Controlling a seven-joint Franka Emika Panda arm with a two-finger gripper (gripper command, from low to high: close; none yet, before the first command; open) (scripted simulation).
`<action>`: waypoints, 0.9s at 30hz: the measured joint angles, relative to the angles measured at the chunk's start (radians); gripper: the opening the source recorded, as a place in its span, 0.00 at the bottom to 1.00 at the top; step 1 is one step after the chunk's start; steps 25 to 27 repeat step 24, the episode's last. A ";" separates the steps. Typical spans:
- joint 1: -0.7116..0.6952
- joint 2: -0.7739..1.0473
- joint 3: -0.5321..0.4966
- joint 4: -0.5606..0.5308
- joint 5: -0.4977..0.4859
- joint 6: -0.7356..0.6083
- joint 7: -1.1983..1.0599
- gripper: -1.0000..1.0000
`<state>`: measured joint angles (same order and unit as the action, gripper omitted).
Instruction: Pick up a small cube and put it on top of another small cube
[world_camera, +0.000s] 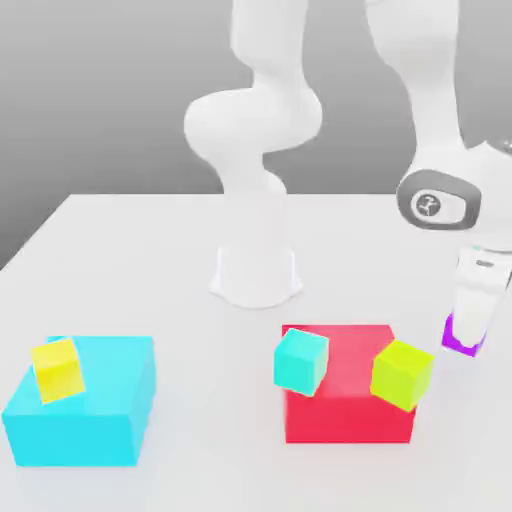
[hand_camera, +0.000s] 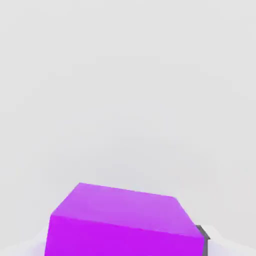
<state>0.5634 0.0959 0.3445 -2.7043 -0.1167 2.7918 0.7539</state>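
Pinching purple cube (hand_camera: 125, 242) at exterior view's 4 o'clock; claw (world_camera: 468, 338) clenched across its sides, presumably keeping underside free for stacking.

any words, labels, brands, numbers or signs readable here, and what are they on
No word, label, brand or number can be read.
Dark round emblem on the hand's pale housing: a light mark, too small to read.
Small dark marking lower on the hand: too small to read.
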 joint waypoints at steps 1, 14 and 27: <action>-0.041 -0.034 -0.016 0.009 0.023 -0.041 -0.042 0.00; -0.232 -0.191 -0.228 0.069 0.139 -0.252 -0.385 1.00; -0.231 -0.266 -0.230 0.092 0.146 -0.348 -0.391 1.00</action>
